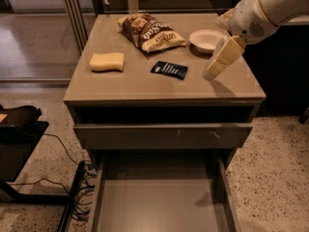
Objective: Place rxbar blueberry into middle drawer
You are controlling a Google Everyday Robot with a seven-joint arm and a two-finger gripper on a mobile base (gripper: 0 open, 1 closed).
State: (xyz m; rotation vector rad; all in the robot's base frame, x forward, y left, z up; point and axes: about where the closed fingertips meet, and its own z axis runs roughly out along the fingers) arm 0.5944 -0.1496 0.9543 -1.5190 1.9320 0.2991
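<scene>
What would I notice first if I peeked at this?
Probably the big white robot arm, its gripper hanging over the cabinet top's right side. Next, the chip bag at the back, with the small dark rxbar blueberry lying in front of it. Below, the middle drawer is pulled open.
</scene>
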